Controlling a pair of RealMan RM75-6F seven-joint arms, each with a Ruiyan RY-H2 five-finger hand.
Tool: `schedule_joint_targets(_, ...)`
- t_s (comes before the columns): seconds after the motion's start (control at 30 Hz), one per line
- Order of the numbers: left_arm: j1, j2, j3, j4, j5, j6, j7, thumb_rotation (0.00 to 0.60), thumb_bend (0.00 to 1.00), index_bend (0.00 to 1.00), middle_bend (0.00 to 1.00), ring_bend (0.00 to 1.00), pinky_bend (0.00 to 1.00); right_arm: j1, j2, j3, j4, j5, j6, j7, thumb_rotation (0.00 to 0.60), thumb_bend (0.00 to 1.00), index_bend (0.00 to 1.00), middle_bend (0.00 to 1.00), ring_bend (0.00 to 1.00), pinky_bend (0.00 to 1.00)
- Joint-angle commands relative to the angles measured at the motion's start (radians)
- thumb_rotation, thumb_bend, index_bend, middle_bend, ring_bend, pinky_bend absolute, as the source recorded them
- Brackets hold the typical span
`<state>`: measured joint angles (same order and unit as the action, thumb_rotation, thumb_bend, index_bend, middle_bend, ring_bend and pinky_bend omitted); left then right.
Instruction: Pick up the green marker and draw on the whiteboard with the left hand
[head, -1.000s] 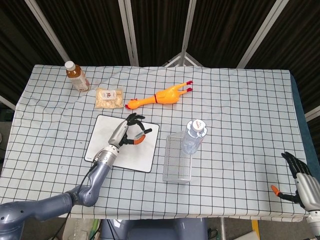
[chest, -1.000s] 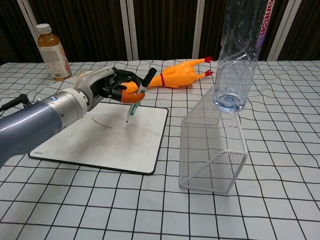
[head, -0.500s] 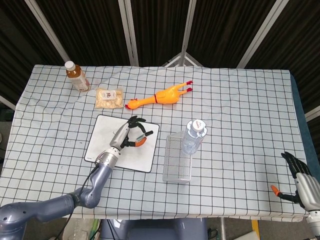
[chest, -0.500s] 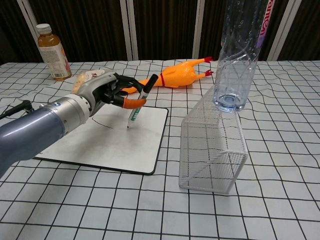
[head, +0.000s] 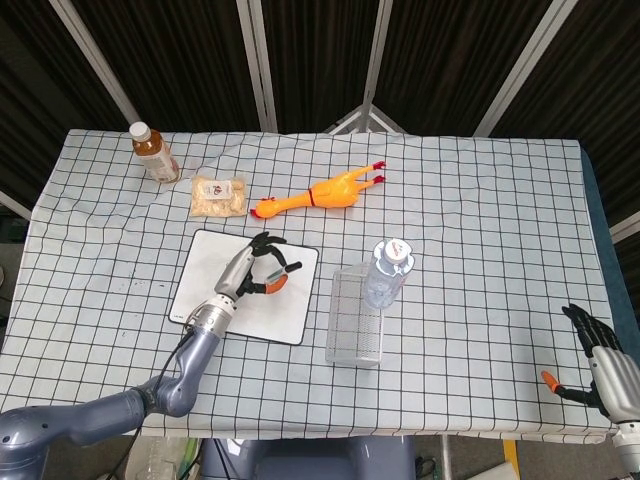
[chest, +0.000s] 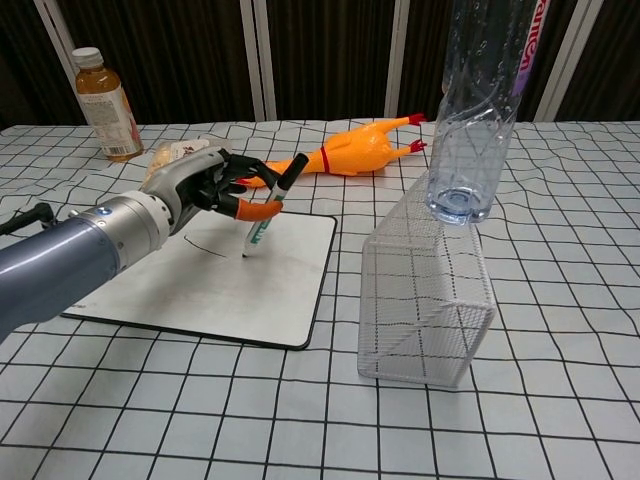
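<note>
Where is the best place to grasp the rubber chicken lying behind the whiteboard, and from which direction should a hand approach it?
Probably around the thick middle body of the rubber chicken, coming down from above. It lies flat on the table, its long axis running left-right, so fingers can close across its width. The thin neck and legs offer less to hold.

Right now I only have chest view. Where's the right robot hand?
Observer: Head view shows the right robot hand by the table's near right corner, fingers apart, holding nothing.
Operator: Bottle's cut off at the top here. Capped?
Observer: Yes, the water bottle has its cap on.
Operator: What's behind the left robot hand holding the green marker?
Observer: A snack packet, lying between the tea bottle and the rubber chicken, apart from the whiteboard.
</note>
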<state>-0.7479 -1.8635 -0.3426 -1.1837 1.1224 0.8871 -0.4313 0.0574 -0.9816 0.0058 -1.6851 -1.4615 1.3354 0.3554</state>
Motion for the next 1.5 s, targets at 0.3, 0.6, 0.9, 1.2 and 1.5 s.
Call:
schedule_joint_targets(0.3, 0.036, 0.029, 0.019, -0.031, -0.012, 0.012, 0.02, 0.6, 0.54, 0.74, 0.19, 0.0, 0.0, -0.003, 0.0, -0.001, -0.002, -0.004, 0.007, -0.005, 0.6, 0.27, 0.0, 0.0, 0.0, 0.0)
schedule_joint_targets(0.6, 0.085, 0.076, 0.045, -0.075, -0.023, 0.03, 0.036, 0.6, 0.54, 0.74, 0.19, 0.0, 0.0, -0.004, -0.002, -0.001, -0.004, -0.003, 0.008, -0.015, 0.6, 0.27, 0.0, 0.0, 0.0, 0.0)
schedule_joint_targets(0.9, 0.134, 0.116, 0.073, -0.115, -0.038, 0.042, 0.047, 0.6, 0.54, 0.74, 0.19, 0.0, 0.0, -0.005, -0.004, 0.001, -0.007, 0.0, 0.013, -0.026, 0.6, 0.27, 0.0, 0.0, 0.0, 0.0)
schedule_joint_targets(1.2, 0.181, 0.193, 0.023, -0.259, 0.002, 0.124, -0.027, 0.6, 0.54, 0.74, 0.19, 0.0, 0.0, -0.008, -0.006, 0.004, -0.005, 0.003, 0.018, -0.026, 0.6, 0.27, 0.0, 0.0, 0.0, 0.0)
schedule_joint_targets(1.5, 0.202, 0.333, -0.08, -0.43, 0.063, 0.209, -0.062, 0.6, 0.54, 0.74, 0.19, 0.0, 0.0, -0.008, -0.006, 0.002, -0.005, -0.001, 0.018, -0.029, 0.6, 0.27, 0.0, 0.0, 0.0, 0.0)
